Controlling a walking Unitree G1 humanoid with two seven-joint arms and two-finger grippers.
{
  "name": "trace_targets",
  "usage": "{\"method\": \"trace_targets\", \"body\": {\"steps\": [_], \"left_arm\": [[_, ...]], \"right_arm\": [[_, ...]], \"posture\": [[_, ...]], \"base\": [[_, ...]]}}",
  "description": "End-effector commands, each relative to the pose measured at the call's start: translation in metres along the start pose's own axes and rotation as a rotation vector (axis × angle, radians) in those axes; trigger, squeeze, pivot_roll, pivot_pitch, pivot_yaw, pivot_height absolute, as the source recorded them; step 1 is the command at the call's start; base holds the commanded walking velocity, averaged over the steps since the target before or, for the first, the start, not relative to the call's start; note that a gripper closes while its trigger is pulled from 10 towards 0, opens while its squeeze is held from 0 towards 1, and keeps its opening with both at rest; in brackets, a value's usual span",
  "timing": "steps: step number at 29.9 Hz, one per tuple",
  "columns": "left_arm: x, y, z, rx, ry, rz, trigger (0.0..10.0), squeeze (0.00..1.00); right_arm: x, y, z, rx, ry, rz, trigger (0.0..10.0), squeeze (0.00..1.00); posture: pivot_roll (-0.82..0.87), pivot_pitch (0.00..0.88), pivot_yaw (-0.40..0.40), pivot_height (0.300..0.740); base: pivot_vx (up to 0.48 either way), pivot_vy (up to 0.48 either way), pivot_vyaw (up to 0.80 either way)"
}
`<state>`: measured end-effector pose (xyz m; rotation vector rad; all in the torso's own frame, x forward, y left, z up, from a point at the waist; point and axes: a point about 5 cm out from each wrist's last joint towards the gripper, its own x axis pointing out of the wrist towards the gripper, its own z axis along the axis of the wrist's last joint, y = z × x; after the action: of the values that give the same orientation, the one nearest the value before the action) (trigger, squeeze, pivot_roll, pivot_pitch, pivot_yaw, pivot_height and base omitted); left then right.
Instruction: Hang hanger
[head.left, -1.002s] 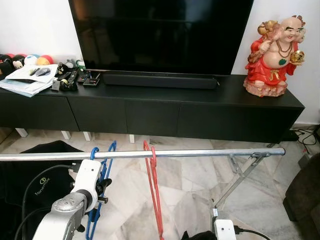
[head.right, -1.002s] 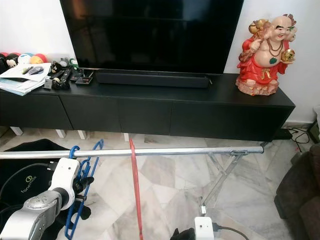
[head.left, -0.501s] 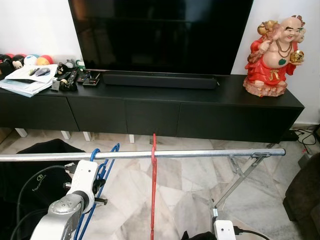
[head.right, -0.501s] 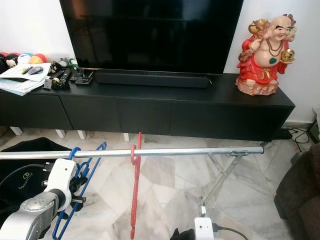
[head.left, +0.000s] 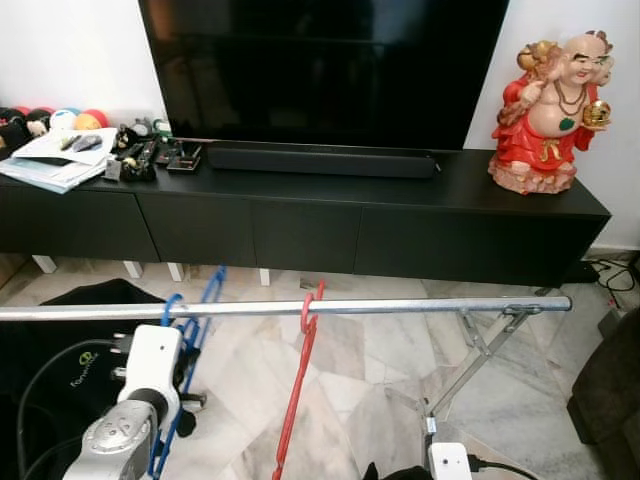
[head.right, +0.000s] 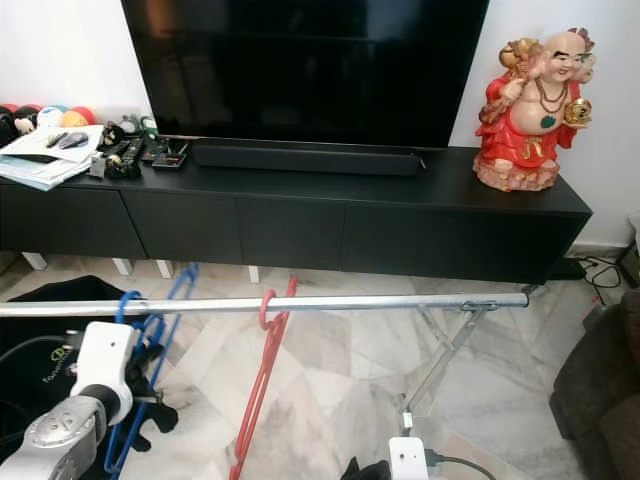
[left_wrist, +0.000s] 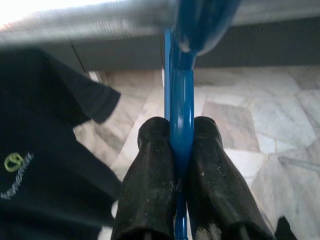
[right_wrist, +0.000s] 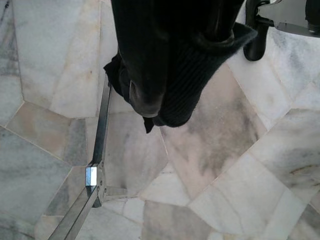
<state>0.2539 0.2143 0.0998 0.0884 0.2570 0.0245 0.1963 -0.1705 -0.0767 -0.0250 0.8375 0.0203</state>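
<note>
A blue hanger (head.left: 207, 289) has its hook over the silver rail (head.left: 400, 306) near the rail's left part. In the left wrist view my left gripper (left_wrist: 181, 127) is shut on the blue hanger's (left_wrist: 181, 95) neck, just below the rail. The white left wrist (head.left: 150, 370) covers the grip in the eye views. A red hanger (head.left: 294, 395) hangs by its hook from the middle of the rail, tilted with its lower end toward me and to the left. My right gripper (right_wrist: 165, 60) hangs idle low over the marble floor.
A black TV console (head.left: 300, 215) stands behind the rail, with a red statue (head.left: 548, 110) on its right end and papers (head.left: 55, 160) on its left. The rack's folding leg (head.left: 480, 350) slants down on the right. A black T-shirt lies left, a dark sofa (head.left: 610, 400) right.
My left gripper has slid a little left along the rail with the blue hanger. The red hanger keeps swinging on the rail, and its lower end now points left.
</note>
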Motion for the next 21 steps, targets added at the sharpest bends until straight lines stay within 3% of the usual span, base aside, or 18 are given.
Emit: {"method": "trace_targets", "body": {"steps": [1, 7, 12, 18, 19, 20, 21], "left_arm": [[-0.002, 0.001, 0.009, 0.012, -0.055, 0.009, 0.0, 0.00], [-0.008, -0.003, -0.001, 0.051, -0.052, -0.029, 0.0, 0.00], [-0.020, 0.000, -0.023, 0.168, -0.048, -0.065, 0.0, 0.00], [-0.026, 0.002, -0.040, 0.209, -0.013, -0.077, 0.0, 0.00], [-0.027, 0.005, -0.053, 0.207, 0.026, -0.066, 0.3, 0.00], [-0.027, 0.006, -0.062, 0.188, 0.054, -0.057, 3.4, 0.00], [-0.028, 0.007, -0.067, 0.175, 0.070, -0.052, 3.4, 0.00]], "right_arm": [[-0.001, -0.001, -0.004, 0.003, 0.016, -0.002, 10.0, 0.00], [-0.001, -0.002, -0.004, 0.005, 0.017, -0.003, 10.0, 0.00], [-0.001, -0.003, -0.005, 0.004, 0.022, -0.005, 10.0, 0.00], [-0.001, -0.003, -0.006, 0.003, 0.025, -0.006, 10.0, 0.00], [-0.001, -0.003, -0.006, 0.003, 0.026, -0.006, 10.0, 0.00], [-0.001, -0.003, -0.006, 0.003, 0.026, -0.006, 10.0, 0.00], [-0.001, -0.003, -0.006, 0.003, 0.026, -0.006, 10.0, 0.00]], "posture": [[0.14, 0.000, -0.002, 0.740], [0.14, 0.000, -0.002, 0.740], [0.14, 0.000, -0.003, 0.740], [0.14, 0.000, -0.002, 0.740], [0.14, 0.000, -0.002, 0.740], [0.14, 0.000, -0.002, 0.740], [0.14, 0.000, -0.002, 0.740]], "base": [[0.000, 0.000, 0.00], [0.000, 0.000, 0.00], [0.000, 0.000, 0.00], [0.000, 0.000, 0.00], [0.000, 0.000, 0.00], [0.000, 0.000, 0.00], [0.000, 0.000, 0.00]]}}
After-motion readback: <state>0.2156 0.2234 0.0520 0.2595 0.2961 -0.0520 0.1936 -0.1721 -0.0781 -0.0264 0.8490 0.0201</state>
